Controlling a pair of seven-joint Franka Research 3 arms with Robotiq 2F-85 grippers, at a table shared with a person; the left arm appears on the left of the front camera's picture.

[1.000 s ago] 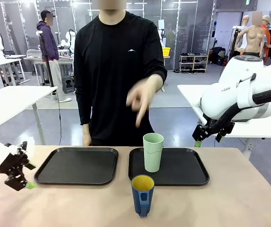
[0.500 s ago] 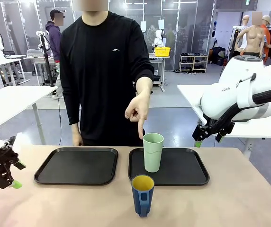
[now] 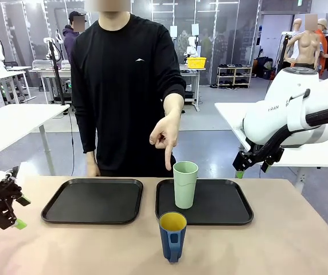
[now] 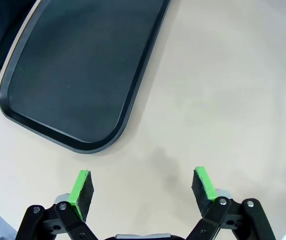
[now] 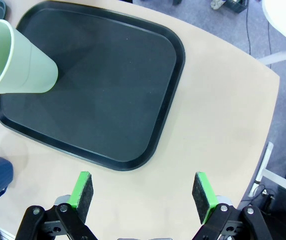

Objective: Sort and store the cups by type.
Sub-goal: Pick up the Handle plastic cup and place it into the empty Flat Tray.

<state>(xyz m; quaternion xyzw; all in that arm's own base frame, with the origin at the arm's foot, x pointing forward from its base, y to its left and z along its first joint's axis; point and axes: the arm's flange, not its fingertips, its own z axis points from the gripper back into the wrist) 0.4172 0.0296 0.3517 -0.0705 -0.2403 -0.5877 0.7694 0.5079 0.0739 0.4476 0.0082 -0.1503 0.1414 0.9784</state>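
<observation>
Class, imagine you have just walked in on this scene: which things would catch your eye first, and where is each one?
First, the person's hand at the far side, forefinger pointing down next to the rim of the mint-green tumbler, which stands upright on the right tray. Next, the dark blue mug with its yellow inside, standing on the table in front of that tray. The left tray lies beside it.

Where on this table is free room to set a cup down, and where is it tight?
The left tray is wholly bare. The right tray is free right of the mint tumbler. The table is bare right of the blue mug and in front of the left tray. Crowded: the middle, with tumbler, mug and the person's pointing hand above.
</observation>
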